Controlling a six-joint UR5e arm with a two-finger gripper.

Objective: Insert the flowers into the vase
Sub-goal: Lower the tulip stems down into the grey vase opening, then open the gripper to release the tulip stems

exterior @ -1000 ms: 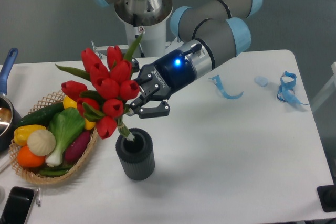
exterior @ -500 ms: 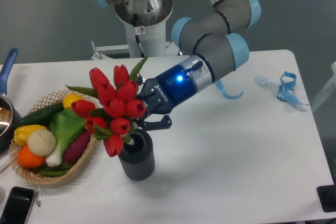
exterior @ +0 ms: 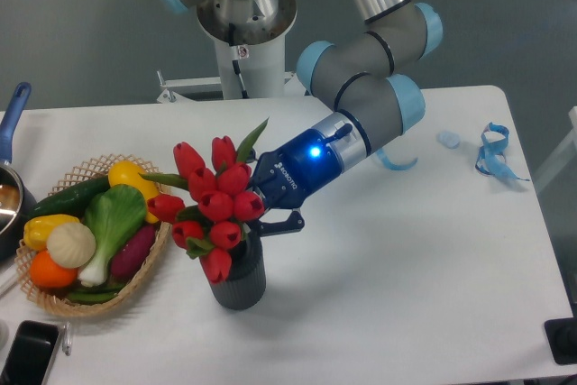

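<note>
- A white table (exterior: pixel 406 250) carries everything here, under the arm.
- The vase (exterior: pixel 238 282), dark grey and ribbed, stands upright on it near the front edge.
- Just left of the vase sits a wicker basket (exterior: pixel 54 304) filled with vegetables.
- At the front left corner lies a black phone (exterior: pixel 27 354), touching the table's edge, with a small thin object beside it that I cannot make out.
- A pot with a blue handle (exterior: pixel 13 114) rests at the far left edge, mostly cut off.
- Toward the right rear lie blue ribbon pieces (exterior: pixel 491 152), a curled blue strip (exterior: pixel 389 160) nearer the arm, and a small pale blue scrap (exterior: pixel 448 139) between them.
- A dark object (exterior: pixel 563 342) shows at the front right corner.
</note>
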